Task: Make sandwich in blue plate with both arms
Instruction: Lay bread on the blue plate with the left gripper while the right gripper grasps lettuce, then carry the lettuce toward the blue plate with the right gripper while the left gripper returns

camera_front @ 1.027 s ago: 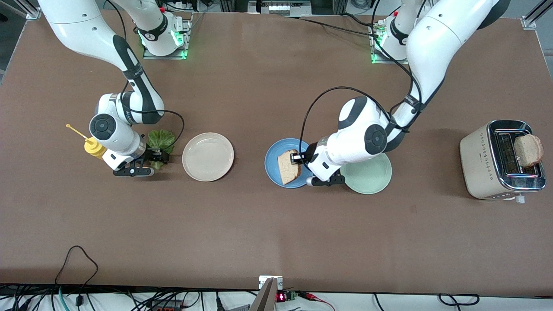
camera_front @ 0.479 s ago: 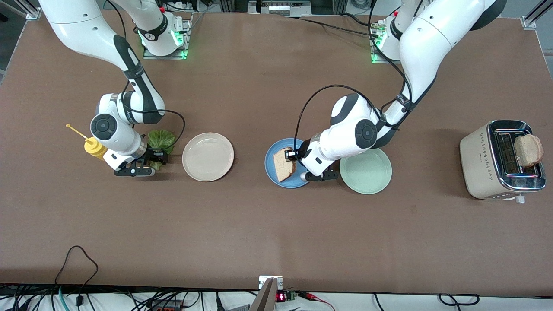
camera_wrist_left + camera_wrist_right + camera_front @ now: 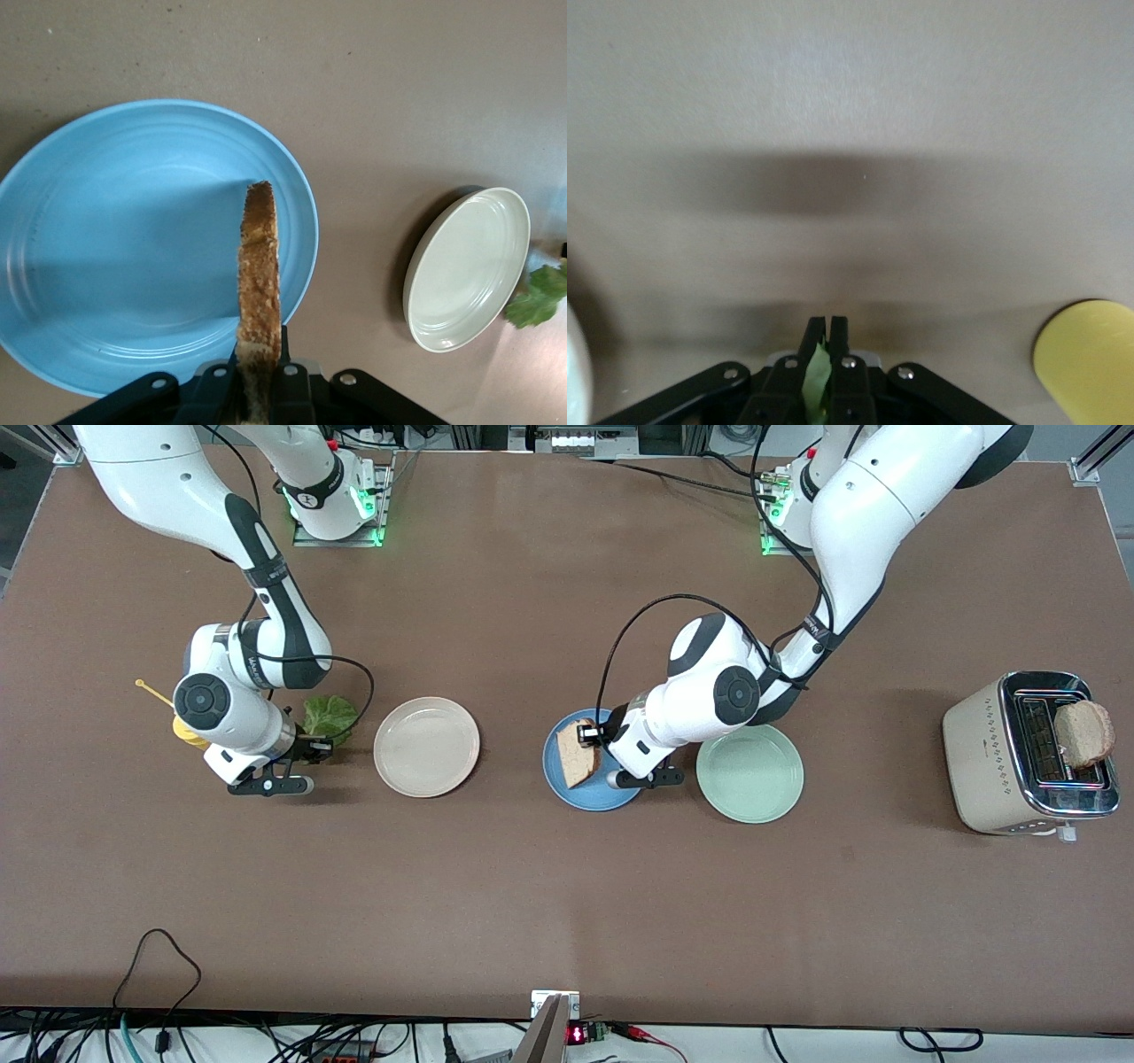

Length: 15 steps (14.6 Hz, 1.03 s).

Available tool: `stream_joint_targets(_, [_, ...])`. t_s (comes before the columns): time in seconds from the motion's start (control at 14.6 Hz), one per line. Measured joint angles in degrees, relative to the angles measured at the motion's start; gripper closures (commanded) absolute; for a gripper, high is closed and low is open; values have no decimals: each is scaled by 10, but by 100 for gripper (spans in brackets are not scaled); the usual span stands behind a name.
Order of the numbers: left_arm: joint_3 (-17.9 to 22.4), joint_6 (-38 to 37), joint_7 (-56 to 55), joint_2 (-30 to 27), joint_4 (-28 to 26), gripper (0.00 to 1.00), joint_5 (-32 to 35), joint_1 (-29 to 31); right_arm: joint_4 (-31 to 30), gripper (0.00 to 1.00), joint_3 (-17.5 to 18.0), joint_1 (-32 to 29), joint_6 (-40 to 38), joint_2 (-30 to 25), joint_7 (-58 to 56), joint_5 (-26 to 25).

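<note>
The left tool [image 3: 259,390] is pinching a slice of bread [image 3: 578,755] by its edge and is hanging it upright over the blue plate [image 3: 558,784]; in the left wrist view the crust is showing edge-on between the closed fingers, with the plate's bare blue floor under it. The right tool [image 3: 819,372] is hovering over the table [image 3: 567,903] toward the right arm's end, its fingers clamped on a thin strip of green, the lettuce leaf [image 3: 331,715], which in the front view is showing just beside the arm's wrist.

Moving outward, a cream plate [image 3: 426,746] is sitting between the two arms, and a mint-green plate [image 3: 749,773] is lying just beside the blue one, toward the left arm's end. A yellow squeeze bottle [image 3: 1085,359] is standing close to the right tool. At the left arm's end of the table a toaster [image 3: 983,766] is carrying a second slice [image 3: 1083,733] poking out of its slot.

As I judge it, the sandwich is barely begun: nothing is lying on the blue plate yet. The first slice wants laying flat, then the leaf on it, then the slice from the toaster on top.

The left arm's wrist is covering part of the blue plate's rim in the front view, and the right arm is hiding most of the yellow bottle there. How much leaf is dangling below the right tool I cannot tell.
</note>
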Motion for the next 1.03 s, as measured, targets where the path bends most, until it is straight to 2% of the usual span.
stream_joint_targets(0.07, [0, 0, -1, 0, -1, 0, 0, 0, 10, 100, 0, 0, -11, 0, 0, 0])
stream_joint_targets(0.34, [4, 0, -1, 0, -4, 0, 0, 15, 24, 100, 0, 0, -27, 0, 0, 0])
stream_joint_targets(0.68, [5, 0, 33, -1, -35, 0, 0, 76, 64, 100, 0, 0, -85, 0, 0, 5])
stream_joint_targets(0.89, [4, -12, 44, -27, -51, 0, 0, 122, 112, 100, 0, 4, -155, -1, 4, 65])
stream_joint_targets(1.03, [5, -57, 45, -72, -52, 0, 3, 148, 143, 100, 1, 16, -194, -2, 42, 97])
